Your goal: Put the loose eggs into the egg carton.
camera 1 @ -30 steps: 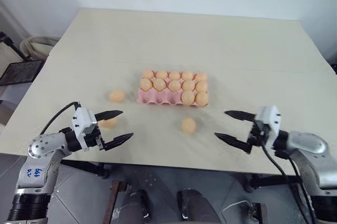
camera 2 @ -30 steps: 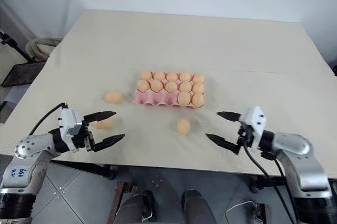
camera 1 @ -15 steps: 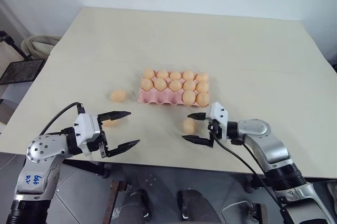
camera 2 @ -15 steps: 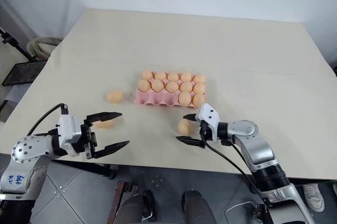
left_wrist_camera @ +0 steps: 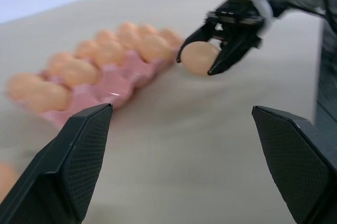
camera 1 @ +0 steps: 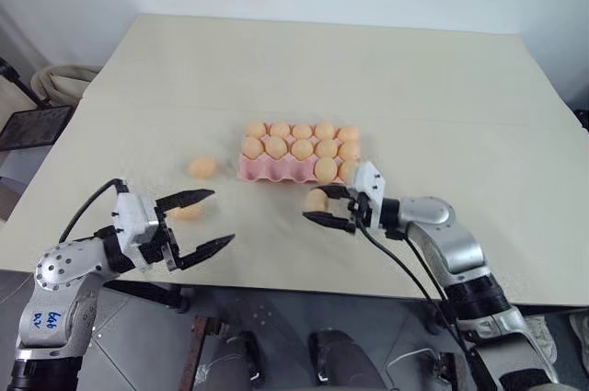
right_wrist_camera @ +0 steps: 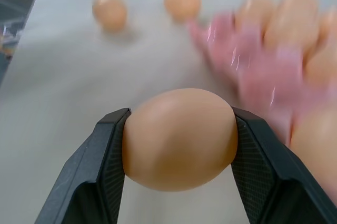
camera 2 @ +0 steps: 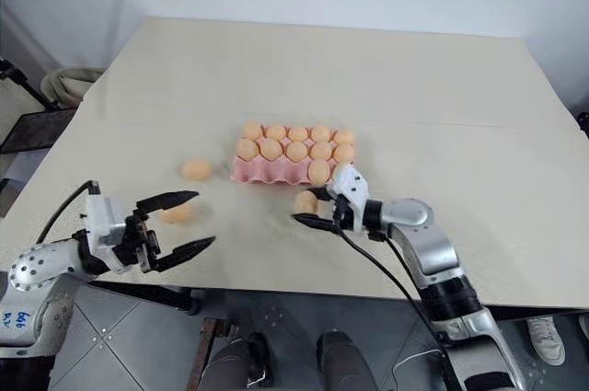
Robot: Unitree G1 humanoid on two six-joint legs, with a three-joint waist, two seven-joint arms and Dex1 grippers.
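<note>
Right wrist view: right tool point(right_wrist_camera: 179, 171) pinching one egg point(right_wrist_camera: 179, 138) just beside egg carton point(camera 1: 276, 168). Left tool point(camera 1: 199, 222) spread wide, well apart from carton; two loose eggs point(camera 1: 202, 167) on bench point(camera 1: 442, 97) near carton.

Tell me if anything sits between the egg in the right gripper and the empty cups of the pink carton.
Nothing visible does. The right gripper holds the egg just off the egg carton, by its near edge, where empty cups show; only bare table lies between.

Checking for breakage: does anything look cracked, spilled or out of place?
Nothing looks broken or spilled. Two loose eggs lie outside the egg carton; a third egg sits whole in the right gripper.
</note>
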